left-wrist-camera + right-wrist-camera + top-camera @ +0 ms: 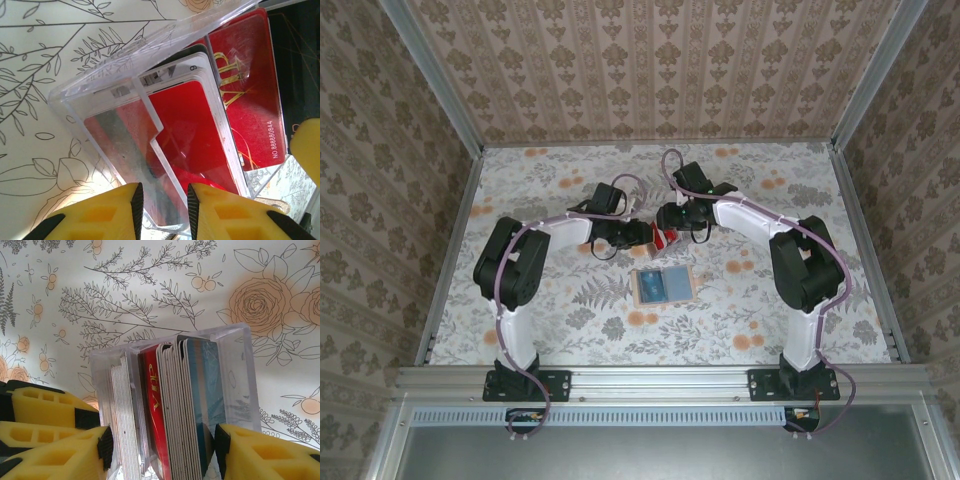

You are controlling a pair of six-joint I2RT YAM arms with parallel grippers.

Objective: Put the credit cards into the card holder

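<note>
The credit cards (pixel 200 130) are glossy red with pale edges and stand as a stack inside a clear plastic case (pixel 100 85). My left gripper holds this case above the table's middle. My left gripper (pixel 165 205) is shut on one clear end of the case. My right gripper (pixel 162 447) is part open across the case (pixel 235 370), its pads on both sides of the upright cards (pixel 155 405). From above, the cards (pixel 665 238) sit between the left gripper (pixel 642 236) and the right gripper (pixel 672 228). The card holder (pixel 662 285) lies open on the table just in front of them, tan with a bluish-grey inside.
The floral tablecloth (pixel 570 330) covers the whole table, with patterned walls on three sides. The left gripper's yellow fingers (pixel 40 415) show at the lower left of the right wrist view, close beside the case. A few blue-faced cards (pixel 205 390) stand among the red ones.
</note>
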